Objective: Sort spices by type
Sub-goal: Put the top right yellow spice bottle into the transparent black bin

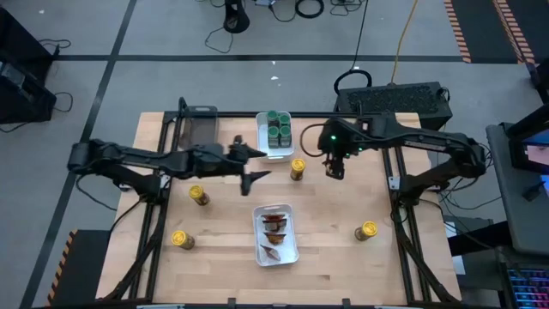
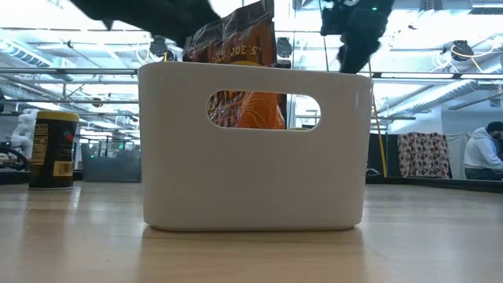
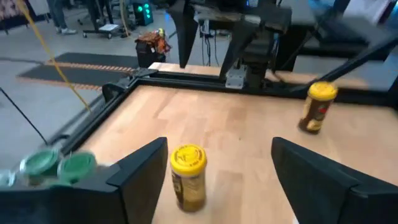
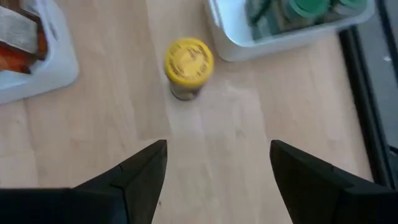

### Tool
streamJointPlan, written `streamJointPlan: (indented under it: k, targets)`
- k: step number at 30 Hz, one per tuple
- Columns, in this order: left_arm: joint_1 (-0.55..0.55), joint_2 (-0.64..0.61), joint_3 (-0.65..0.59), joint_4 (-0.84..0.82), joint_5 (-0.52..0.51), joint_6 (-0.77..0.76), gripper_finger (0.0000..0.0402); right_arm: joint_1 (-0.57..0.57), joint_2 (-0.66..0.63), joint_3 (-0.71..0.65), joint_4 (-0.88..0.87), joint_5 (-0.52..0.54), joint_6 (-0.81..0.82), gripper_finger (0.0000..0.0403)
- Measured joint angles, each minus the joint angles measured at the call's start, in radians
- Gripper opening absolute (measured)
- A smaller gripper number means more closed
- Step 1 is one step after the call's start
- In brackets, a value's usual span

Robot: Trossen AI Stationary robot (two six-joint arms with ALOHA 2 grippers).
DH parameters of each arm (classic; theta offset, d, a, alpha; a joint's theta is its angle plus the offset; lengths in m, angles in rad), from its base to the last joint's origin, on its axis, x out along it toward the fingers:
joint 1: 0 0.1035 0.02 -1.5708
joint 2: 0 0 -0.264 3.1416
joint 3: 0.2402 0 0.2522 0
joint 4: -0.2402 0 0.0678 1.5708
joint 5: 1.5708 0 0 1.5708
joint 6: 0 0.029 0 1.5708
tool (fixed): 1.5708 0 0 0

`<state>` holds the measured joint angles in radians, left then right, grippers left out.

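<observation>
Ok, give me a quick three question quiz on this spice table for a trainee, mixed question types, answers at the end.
1. True or false: the bin holding green-lidded jars lies farther back than the bin holding packets.
2. How many yellow-lidded jars stand loose on the table?
3. Which pincer hangs nearest the yellow-lidded jar beside the green-jar bin: A left, B right?

Key: 1 true. 2 four. 3 B.

Four yellow-lidded jars (image 1: 298, 168); four green-lidded jars (image 1: 278, 127); three packets (image 1: 275, 233); two white bins (image 1: 261, 150).
</observation>
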<state>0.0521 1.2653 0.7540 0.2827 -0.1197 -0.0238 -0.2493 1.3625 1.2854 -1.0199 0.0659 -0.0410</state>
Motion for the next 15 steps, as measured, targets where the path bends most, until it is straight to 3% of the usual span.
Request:
streamJointPlan:
  k: [5,15]
  targets:
    - [0.000,0.180,0.148,-0.004,-0.007,0.128,0.0301,0.000,-0.132,-0.136,0.062,0.038,0.054,0.0267]
    - [0.007,0.479,0.344,-0.004,0.007,0.226,0.0302,0.003,-0.345,-0.391,0.307,0.038,0.111,0.0267]
